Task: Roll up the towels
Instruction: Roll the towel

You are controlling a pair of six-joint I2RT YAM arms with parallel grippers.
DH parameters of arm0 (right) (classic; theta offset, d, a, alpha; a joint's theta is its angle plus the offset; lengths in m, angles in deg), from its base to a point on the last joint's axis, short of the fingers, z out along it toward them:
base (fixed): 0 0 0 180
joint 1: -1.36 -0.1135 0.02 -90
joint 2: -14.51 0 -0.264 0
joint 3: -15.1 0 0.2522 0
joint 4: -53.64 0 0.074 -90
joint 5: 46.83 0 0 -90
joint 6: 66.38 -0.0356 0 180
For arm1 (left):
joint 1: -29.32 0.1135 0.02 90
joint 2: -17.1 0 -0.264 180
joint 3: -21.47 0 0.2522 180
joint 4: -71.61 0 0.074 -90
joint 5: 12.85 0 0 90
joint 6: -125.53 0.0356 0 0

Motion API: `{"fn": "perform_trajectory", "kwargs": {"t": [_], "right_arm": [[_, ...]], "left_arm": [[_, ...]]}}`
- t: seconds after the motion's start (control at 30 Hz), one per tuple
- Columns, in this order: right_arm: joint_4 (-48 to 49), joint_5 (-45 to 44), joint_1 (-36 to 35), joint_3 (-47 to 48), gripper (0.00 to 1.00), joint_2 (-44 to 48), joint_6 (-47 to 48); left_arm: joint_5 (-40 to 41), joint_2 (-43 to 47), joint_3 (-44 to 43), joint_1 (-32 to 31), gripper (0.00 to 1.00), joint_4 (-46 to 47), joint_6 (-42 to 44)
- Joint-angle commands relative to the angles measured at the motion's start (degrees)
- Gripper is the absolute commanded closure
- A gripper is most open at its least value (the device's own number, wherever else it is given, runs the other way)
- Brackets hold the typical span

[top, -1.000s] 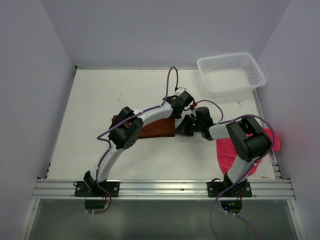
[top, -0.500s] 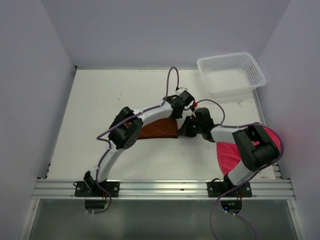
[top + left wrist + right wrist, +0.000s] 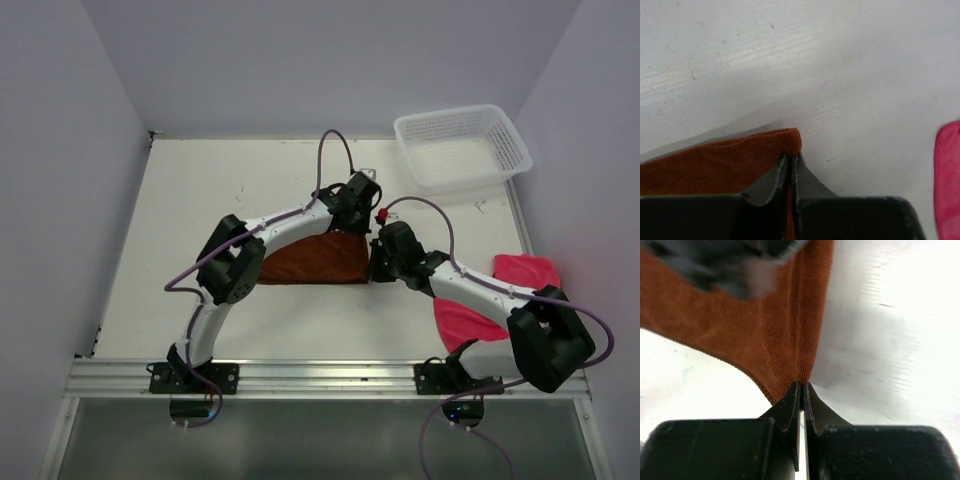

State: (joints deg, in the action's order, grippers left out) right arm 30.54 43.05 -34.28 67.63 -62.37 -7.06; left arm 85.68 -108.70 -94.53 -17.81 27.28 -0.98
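Rust-brown towel: terry sheet spread left of both claws on the table, with its hemmed right edge stretched between the 2 and raised at the corners. The pink towel lies crumpled well to the right of the right gripper, partly under that arm. The left arm arches over the towel, and the left gripper pinches the far right corner tight. The right arm reaches in low from the right, its fingers clamped on the near right corner.

From high at the near edge we look down on the whole table; our two wrist views press close, facing down — all three share the brown towel.
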Motion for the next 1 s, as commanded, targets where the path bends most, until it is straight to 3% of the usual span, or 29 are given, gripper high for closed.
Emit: {"fn": "perform_trajectory", "kwargs": {"t": [0.0, 0.37, 0.97], "right_arm": [[-8.2, -5.7, -0.3, 0.7, 1.00, 2.5, 2.2], [-11.0, -8.2, -0.8, 0.8, 1.00, 5.1, 3.3], [-8.1, -5.0, -1.6, 4.6, 1.00, 0.1, 4.0]], "left_arm": [[-2.6, 4.9, 1.2, 1.4, 0.98, 8.6, -2.0], [-5.6, 4.4, 3.4, 1.4, 0.98, 13.1, -2.1], [-7.3, 4.4, 6.1, 2.7, 0.98, 16.5, -0.7]]}}
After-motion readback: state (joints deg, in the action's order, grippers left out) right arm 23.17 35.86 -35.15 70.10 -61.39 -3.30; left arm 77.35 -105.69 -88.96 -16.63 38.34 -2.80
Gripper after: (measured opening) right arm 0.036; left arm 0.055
